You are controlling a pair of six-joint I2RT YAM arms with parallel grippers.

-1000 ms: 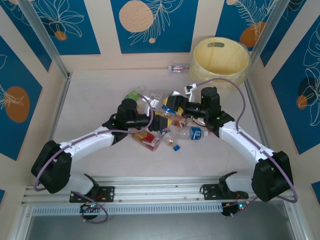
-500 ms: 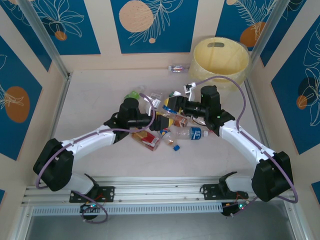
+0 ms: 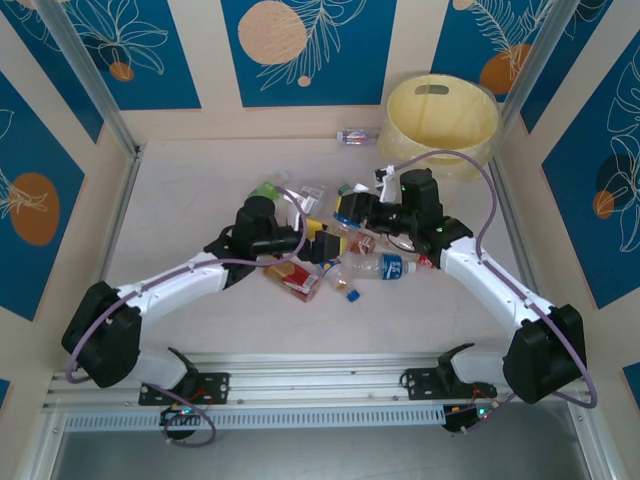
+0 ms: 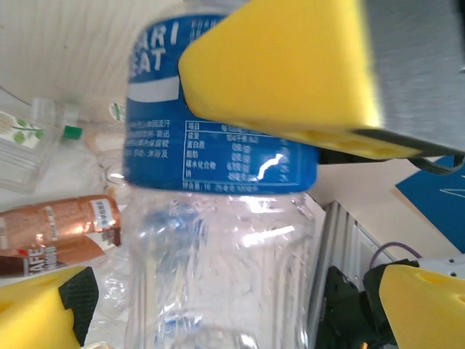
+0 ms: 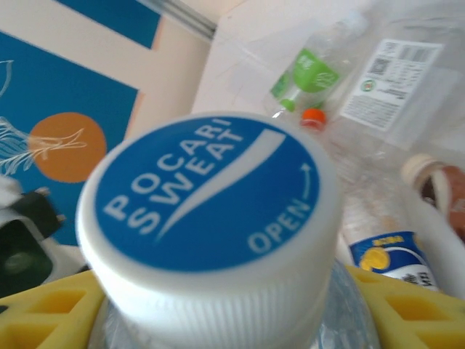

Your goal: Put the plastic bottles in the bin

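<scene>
Blue-labelled plastic bottle hangs over the counter, well short of the bin, right hand clamped below its cap (a handover, I judge); left hand spread wide, clear of it, freeing the right to carry.

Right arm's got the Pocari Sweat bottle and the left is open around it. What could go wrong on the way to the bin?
1. The right gripper pinches the Pocari Sweat bottle high up, near its cap, so the clear body below could swing or slip loose.
2. The open left gripper has fingers flanking that body; a sideways pull may snag them.
3. The bin sits in the far corner, so a weak grip has a long carry to fail on.
</scene>
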